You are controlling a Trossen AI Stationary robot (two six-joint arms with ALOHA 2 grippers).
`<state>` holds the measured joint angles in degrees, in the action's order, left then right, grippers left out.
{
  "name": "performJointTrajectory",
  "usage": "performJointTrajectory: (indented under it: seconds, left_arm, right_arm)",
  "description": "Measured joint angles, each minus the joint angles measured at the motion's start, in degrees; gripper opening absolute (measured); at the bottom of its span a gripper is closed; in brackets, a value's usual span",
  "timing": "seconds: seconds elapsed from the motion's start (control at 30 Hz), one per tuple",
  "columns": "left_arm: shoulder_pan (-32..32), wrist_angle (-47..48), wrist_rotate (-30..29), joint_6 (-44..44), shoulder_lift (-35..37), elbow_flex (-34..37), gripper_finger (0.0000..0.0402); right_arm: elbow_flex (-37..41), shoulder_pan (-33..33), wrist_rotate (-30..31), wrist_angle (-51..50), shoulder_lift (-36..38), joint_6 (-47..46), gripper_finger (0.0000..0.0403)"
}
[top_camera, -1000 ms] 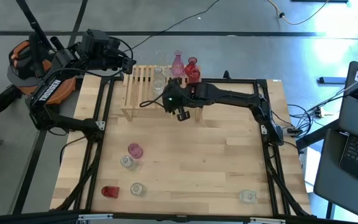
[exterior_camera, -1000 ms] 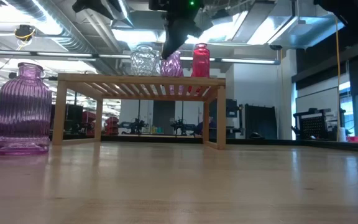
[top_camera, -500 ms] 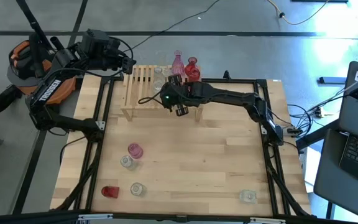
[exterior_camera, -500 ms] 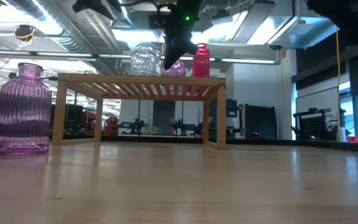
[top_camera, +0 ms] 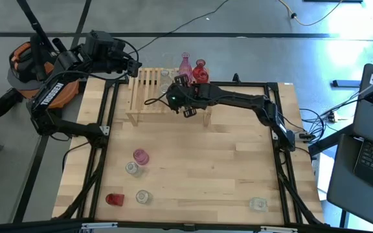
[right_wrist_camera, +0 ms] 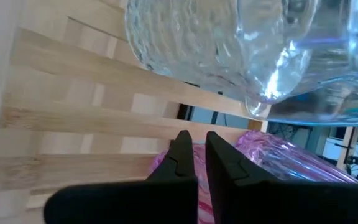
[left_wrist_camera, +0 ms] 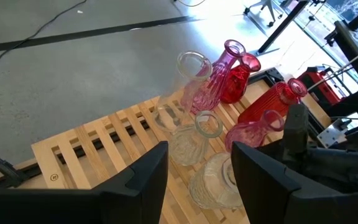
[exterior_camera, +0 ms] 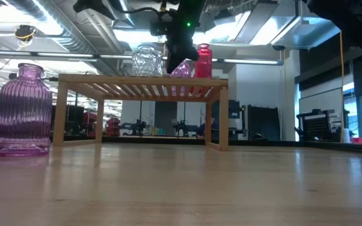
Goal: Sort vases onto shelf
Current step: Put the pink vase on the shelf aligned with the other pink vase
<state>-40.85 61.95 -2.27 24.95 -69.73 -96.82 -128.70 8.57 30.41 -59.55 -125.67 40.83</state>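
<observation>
Five vases sit low on the table (top_camera: 199,155), well apart from the shelf (top_camera: 149,90): a pink vase (top_camera: 140,156) with a clear one (top_camera: 132,169) just beside it, a red one (top_camera: 114,199), another clear one (top_camera: 143,196), and a last clear one (top_camera: 258,204) far off to the right. Up on the shelf the rest crowd one end, a squat clear vase (left_wrist_camera: 215,182) nearest the left wrist camera, pink (left_wrist_camera: 253,132) and red (left_wrist_camera: 272,102) ones around it. Every vase I can make out looks empty, nothing inside. The right gripper (top_camera: 185,97) hangs right over that crowded end, fingers (right_wrist_camera: 182,158) pinched together with nothing between them, glass just ahead of the tips. That is the danger, I reckon: a sideways swing could clip a neck and topple a vase into its neighbours, or nudge one off the shelf's edge, since they stand so close together. The left gripper (left_wrist_camera: 197,180) waits at the shelf's other end, fingers apart and holding nothing.
</observation>
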Motion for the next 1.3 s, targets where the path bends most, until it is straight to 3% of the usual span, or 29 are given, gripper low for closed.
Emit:
performJointTrajectory:
  seconds: [0.37,0.67,1.03,1.3]
  left_arm:
    - [0.0,0.0,0.0,0.0,0.0,0.0,0.0169]
    - [0.0,0.0,0.0,0.0,0.0,0.0,0.0169]
    - [0.0,0.0,0.0,0.0,0.0,0.0,0.0169]
    - [0.0,0.0,0.0,0.0,0.0,0.0,0.0169]
  right_arm:
    - [-5.6,-4.5,1.6,2.3,2.9,1.4,0.0000]
    - [-6.0,-4.3,1.5,-12.8,4.2,-10.9,0.0000]
    - [0.8,-2.3,-0.6,-10.5,4.3,-11.1,0.0000]
    - [5.1,0.4,-1.1,-3.5,4.3,-8.6,0.0000]
